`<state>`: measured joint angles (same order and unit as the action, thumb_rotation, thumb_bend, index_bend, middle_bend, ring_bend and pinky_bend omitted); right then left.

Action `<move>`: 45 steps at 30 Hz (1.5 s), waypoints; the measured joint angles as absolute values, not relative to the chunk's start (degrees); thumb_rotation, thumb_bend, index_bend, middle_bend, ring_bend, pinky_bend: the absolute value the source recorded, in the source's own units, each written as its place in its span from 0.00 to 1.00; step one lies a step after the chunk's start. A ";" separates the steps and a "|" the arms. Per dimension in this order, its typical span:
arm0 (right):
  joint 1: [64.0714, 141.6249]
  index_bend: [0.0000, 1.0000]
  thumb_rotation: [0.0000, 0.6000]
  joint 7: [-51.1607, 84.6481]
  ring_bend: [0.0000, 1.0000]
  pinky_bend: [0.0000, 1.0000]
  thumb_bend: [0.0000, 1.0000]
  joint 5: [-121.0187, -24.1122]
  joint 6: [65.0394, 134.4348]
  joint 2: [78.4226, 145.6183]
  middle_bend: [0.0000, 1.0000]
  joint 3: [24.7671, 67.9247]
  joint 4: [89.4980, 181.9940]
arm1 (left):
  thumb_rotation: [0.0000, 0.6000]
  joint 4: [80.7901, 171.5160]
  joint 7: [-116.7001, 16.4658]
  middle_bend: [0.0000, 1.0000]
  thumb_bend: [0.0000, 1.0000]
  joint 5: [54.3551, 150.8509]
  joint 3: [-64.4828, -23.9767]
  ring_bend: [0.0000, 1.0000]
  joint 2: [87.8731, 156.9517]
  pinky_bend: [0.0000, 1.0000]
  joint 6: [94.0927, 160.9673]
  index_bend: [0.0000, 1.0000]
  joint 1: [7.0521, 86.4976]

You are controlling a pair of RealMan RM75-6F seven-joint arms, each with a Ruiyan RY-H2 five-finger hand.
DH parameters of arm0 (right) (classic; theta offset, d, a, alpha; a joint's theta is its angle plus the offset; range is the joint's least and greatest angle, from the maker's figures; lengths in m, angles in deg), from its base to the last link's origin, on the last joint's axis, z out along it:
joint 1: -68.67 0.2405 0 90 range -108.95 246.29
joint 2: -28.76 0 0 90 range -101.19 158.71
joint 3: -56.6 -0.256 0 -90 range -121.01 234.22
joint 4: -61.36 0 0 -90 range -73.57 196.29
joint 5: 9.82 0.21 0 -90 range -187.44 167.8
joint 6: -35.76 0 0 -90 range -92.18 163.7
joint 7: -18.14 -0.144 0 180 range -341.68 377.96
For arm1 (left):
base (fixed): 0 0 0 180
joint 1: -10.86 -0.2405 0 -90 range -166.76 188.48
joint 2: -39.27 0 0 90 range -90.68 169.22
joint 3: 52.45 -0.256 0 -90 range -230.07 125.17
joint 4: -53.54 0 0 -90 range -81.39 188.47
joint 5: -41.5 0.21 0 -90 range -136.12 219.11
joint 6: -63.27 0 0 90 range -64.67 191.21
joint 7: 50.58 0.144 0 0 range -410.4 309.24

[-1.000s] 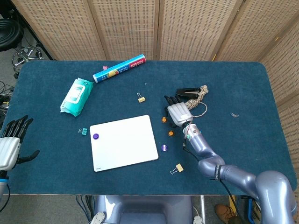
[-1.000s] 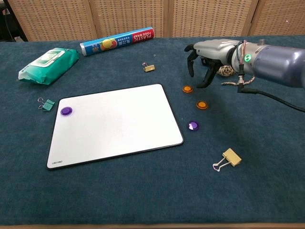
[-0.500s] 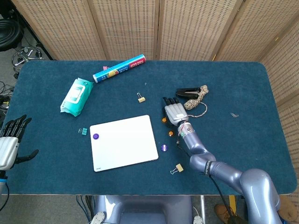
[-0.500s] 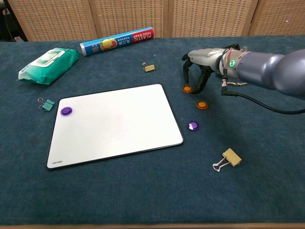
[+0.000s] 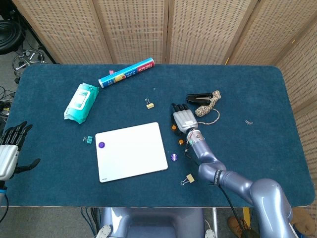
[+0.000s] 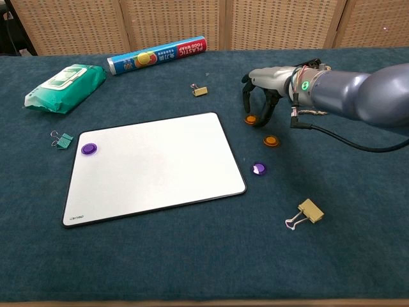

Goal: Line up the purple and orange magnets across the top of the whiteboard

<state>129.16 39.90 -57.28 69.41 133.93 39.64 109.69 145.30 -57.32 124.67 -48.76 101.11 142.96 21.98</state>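
Observation:
The whiteboard (image 5: 133,153) (image 6: 160,173) lies flat near the table's front, with one purple magnet (image 5: 101,145) (image 6: 89,148) on its top left corner. A second purple magnet (image 5: 174,157) (image 6: 258,169) sits on the cloth just right of the board. Two orange magnets lie further right: one (image 6: 251,119) directly under my right hand (image 5: 182,120) (image 6: 265,86), the other (image 5: 181,142) (image 6: 271,140) a little nearer. The right hand's fingers point down, spread on either side of the orange magnet, and hold nothing. My left hand (image 5: 10,151) hangs open over the table's left end.
A green wipes pack (image 5: 80,101) (image 6: 64,80) and a blue wrap roll (image 5: 126,72) (image 6: 157,54) lie at the back left. Binder clips: gold (image 6: 200,90), green (image 6: 62,139), gold (image 6: 305,213). A rope bundle with a black clip (image 5: 208,101) sits behind the right hand.
My right hand has moved left and lowered until its fingers straddle the orange magnet. The left hand has barely shifted. No magnet has moved.

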 measured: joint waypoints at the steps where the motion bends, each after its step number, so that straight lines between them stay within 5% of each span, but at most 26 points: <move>1: 129.28 0.44 1.00 39.96 0.00 0.00 0.27 -57.13 69.32 134.02 0.00 39.68 109.52 | 1.00 145.28 -57.41 0.00 0.19 124.65 -48.74 0.00 101.08 0.00 142.93 0.00 21.97; 14: 130.46 0.46 1.00 40.28 0.00 0.00 0.28 -55.54 68.26 135.28 0.00 39.98 107.13 | 1.00 144.95 -58.43 0.00 0.19 124.54 -48.42 0.00 100.60 0.00 142.48 0.00 22.08; 29: 131.31 0.53 1.00 40.50 0.00 0.00 0.43 -54.84 68.35 135.51 0.00 40.21 107.23 | 1.00 144.95 -58.77 0.00 0.19 124.57 -48.32 0.00 100.48 0.00 142.30 0.00 22.06; 45: 130.57 0.55 1.00 41.74 0.00 0.00 0.46 -60.10 77.04 132.95 0.00 40.75 123.56 | 1.00 145.36 -58.81 0.00 0.19 125.48 -48.74 0.00 100.35 0.00 142.30 0.00 21.98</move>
